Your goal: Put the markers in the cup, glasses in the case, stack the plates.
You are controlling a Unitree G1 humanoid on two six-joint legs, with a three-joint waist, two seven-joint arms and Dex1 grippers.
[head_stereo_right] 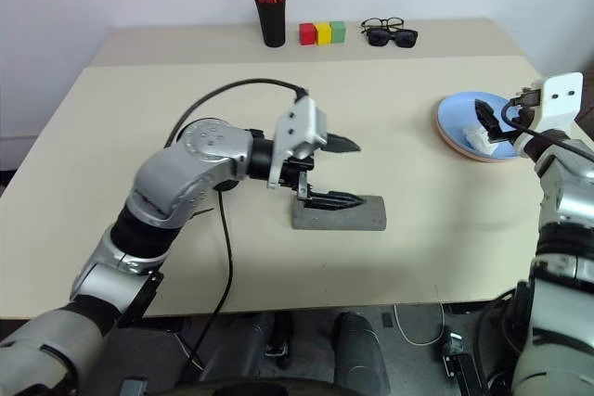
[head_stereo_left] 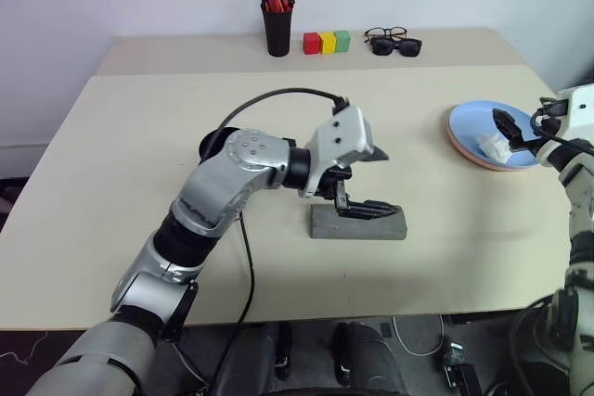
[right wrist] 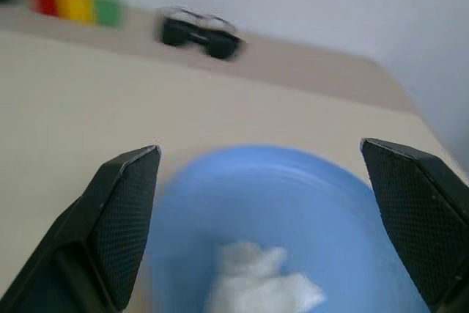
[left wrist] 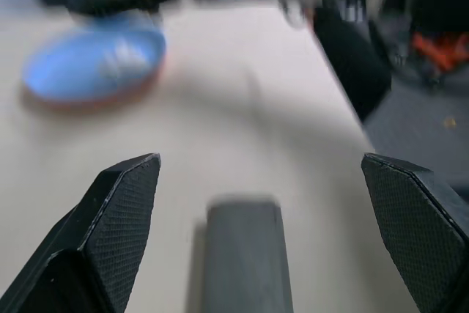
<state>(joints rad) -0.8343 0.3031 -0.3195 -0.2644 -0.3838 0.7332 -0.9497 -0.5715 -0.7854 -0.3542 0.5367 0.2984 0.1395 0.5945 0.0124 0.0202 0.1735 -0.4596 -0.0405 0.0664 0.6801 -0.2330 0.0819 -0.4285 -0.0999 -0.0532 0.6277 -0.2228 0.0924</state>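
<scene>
Beige table (head_stereo_left: 139,183) | case (head_stereo_left: 358,222) below spread, empty left jaws | stacked plates (head_stereo_left: 478,136) under spread, empty right jaws

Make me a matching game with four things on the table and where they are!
Things:
1. blue plate
2. grey case
3. three coloured blocks
4. white crumpled thing

Places:
A. at the back, beside the pen holder
B. below the left gripper
C. on a pink plate
D. in the blue plate

Pairs: 1-C, 2-B, 3-A, 4-D
</scene>
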